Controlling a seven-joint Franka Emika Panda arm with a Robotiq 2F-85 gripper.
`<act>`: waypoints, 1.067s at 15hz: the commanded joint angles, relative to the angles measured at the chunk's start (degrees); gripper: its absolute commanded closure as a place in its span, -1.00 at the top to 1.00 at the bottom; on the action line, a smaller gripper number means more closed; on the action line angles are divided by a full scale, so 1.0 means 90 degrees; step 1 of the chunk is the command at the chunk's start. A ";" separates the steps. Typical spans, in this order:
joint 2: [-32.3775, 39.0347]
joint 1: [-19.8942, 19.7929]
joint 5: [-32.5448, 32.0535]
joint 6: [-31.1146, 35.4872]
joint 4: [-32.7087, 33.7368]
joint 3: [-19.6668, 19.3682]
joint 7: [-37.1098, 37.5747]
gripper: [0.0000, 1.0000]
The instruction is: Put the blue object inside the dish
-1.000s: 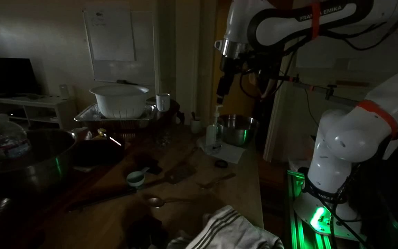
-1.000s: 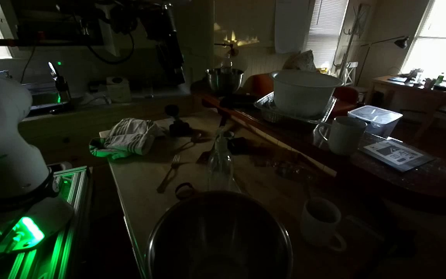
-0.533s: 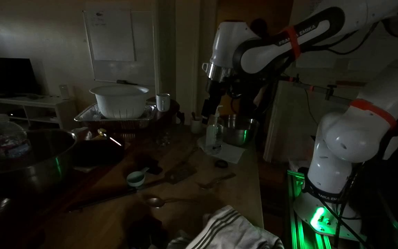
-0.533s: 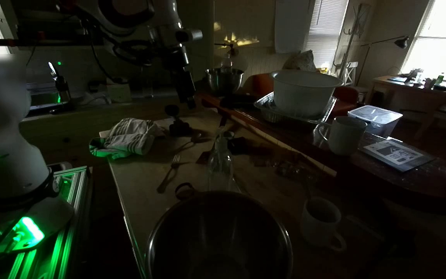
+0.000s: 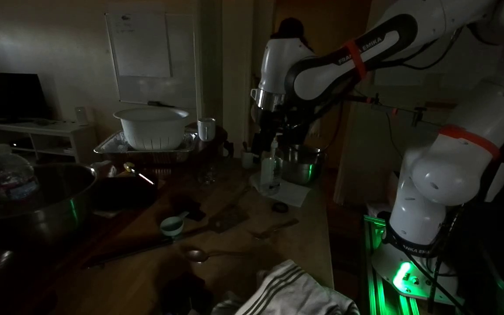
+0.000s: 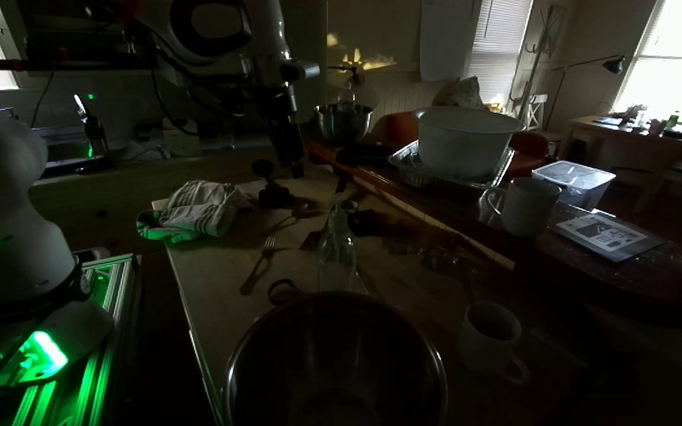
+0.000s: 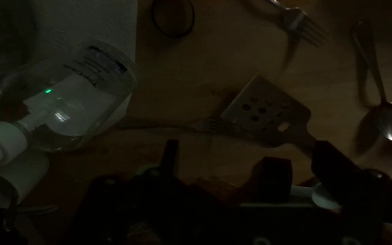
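Well, in an exterior view your jaws hang at 11 o'clock of the pump bottle (image 5: 271,177); how near is hard to judge in this gloom, and a wide wrist swing could topple it. In an exterior view they look raised above the worktop (image 6: 214,284), and because the bottle's pump crowds the sightline to the pale blue measuring cup (image 6: 350,206), likely your target, you could misread depth and come down short. In the wrist view the slotted spatula (image 7: 296,119) has its handle just beside the cup, so a grasp could snag it; your jaws stand apart, holding nothing that shows, and the cup lies on the worktop outside their gap, between 3 and 4 o'clock, its handle peeking just past the nearer jaw.
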 commanded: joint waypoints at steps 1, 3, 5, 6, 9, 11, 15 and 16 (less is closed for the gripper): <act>0.0706 -0.0079 -0.0137 0.0891 0.0023 0.0103 0.0249 1.00; 0.1401 -0.0156 -0.0340 0.1600 0.0144 0.0199 0.0418 1.00; 0.2025 -0.0221 -0.0694 0.2133 0.0320 0.0310 0.0704 1.00; 0.2435 -0.0231 -0.0874 0.2352 0.0452 0.0330 0.0875 1.00; 0.2327 -0.0062 -0.1084 0.2273 0.0319 0.0148 0.1018 1.00; 0.2607 -0.0020 -0.1151 0.2286 0.0448 0.0094 0.1088 1.00; 0.2707 -0.0048 -0.1298 0.2749 0.0489 0.0119 0.1345 1.00; 0.2879 -0.0051 -0.1404 0.3170 0.0520 0.0119 0.1497 1.00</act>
